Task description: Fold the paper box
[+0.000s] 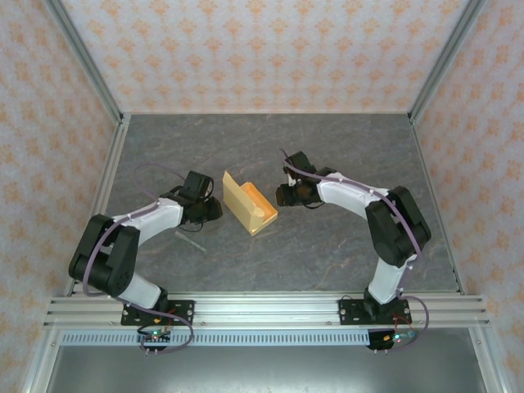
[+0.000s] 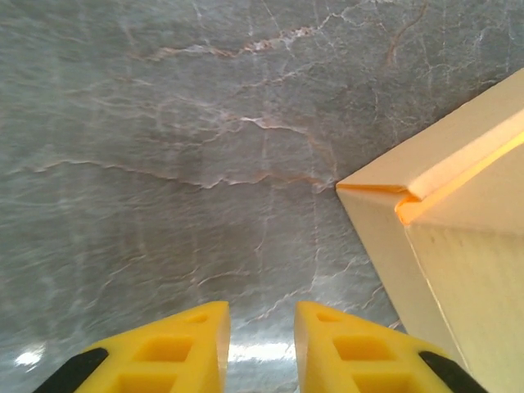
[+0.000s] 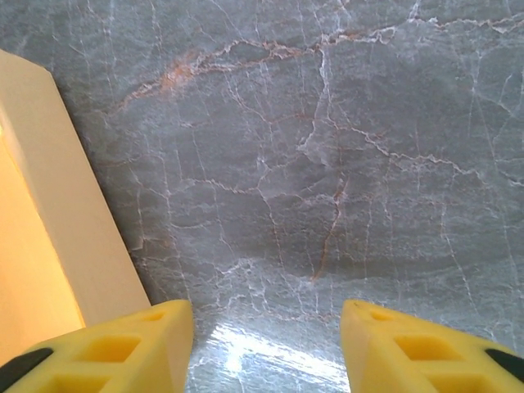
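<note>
Left gripper (image 2: 262, 332) is barely cracked open and right gripper (image 3: 266, 340) is about half open, both holding nothing. There's a thin grey strip (image 1: 192, 240) on the marble table (image 1: 344, 155) by the left arm. The paper box (image 1: 250, 206), 1 wall standing, sits between the 2 grippers, just beside each.

The table (image 1: 344, 155) is patterned as dark grey marble, veined with white and rust-brown lines. The paper box (image 1: 249, 205) is coloured orange-yellow, paler tan on its outer faces and brighter orange within. The walls (image 1: 270, 49) are covered in pale peach, printed with repeated orange floral motifs. The left gripper (image 2: 261, 319) and right gripper (image 3: 266, 319) are coloured yellow, trimmed with black. The left arm (image 1: 147, 221) and right arm (image 1: 352, 192) are finished in black and white, with purple cables (image 1: 151, 166).
</note>
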Controlling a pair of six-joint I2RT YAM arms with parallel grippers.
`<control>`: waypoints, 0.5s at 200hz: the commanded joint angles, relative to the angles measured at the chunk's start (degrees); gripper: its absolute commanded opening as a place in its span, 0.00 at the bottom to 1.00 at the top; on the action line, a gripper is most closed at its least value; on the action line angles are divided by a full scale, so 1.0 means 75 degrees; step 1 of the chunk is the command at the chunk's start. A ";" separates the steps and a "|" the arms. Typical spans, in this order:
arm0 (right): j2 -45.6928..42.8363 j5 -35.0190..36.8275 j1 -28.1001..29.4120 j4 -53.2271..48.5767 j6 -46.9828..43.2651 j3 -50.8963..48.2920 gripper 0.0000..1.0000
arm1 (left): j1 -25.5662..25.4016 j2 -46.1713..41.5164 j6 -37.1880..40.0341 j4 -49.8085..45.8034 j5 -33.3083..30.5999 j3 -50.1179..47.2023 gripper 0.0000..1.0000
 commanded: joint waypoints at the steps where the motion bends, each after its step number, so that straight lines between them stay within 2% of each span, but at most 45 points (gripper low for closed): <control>1: 0.0131 0.0325 0.0036 -0.0415 -0.0127 0.0183 0.49 | -0.0110 0.0290 -0.0487 0.0884 0.0223 -0.0189 0.26; 57: -0.0042 0.0064 -0.0101 -0.0462 -0.0045 -0.0090 0.39 | -0.0324 0.0866 -0.0980 0.1904 0.0678 -0.0031 0.23; 100: -0.0491 -0.0293 -0.0459 -0.0292 0.0145 -0.0712 0.34 | -0.0698 0.1764 -0.1078 0.2036 0.0809 0.1101 0.23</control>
